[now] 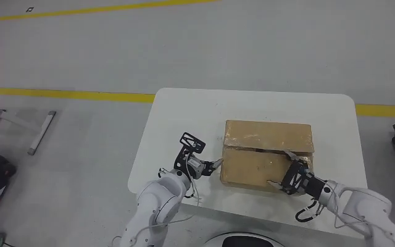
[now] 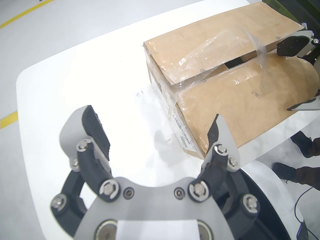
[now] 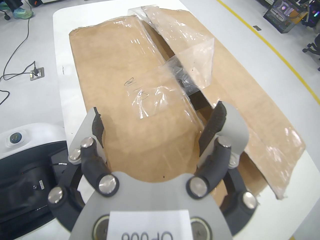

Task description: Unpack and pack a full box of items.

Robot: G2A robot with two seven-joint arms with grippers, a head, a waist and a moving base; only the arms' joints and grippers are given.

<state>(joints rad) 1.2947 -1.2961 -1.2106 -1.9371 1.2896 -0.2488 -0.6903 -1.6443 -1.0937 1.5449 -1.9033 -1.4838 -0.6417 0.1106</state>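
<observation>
— Where does the box (image 1: 266,152) sit?
— On the white table (image 1: 179,123), right of centre in the top view. Its top flaps are parted along the seam, and loose clear tape (image 3: 197,58) lies crumpled over the gap.
— And the grippers?
— The left gripper (image 2: 153,116) hangs over bare tabletop just beside the box's left end, its jaws spread wide and holding nothing. The right gripper (image 3: 158,108) is at the box's right end, its jaws also spread across the bulging near flap. Whether they touch the cardboard cannot be told.
— What surrounds the table?
— A pale grey floor (image 1: 247,43) crossed by a yellow line (image 1: 74,94). In the right wrist view, a floor socket (image 3: 37,73) with a cable sits at the left, and racks of equipment (image 3: 282,3) stand at the upper right.
</observation>
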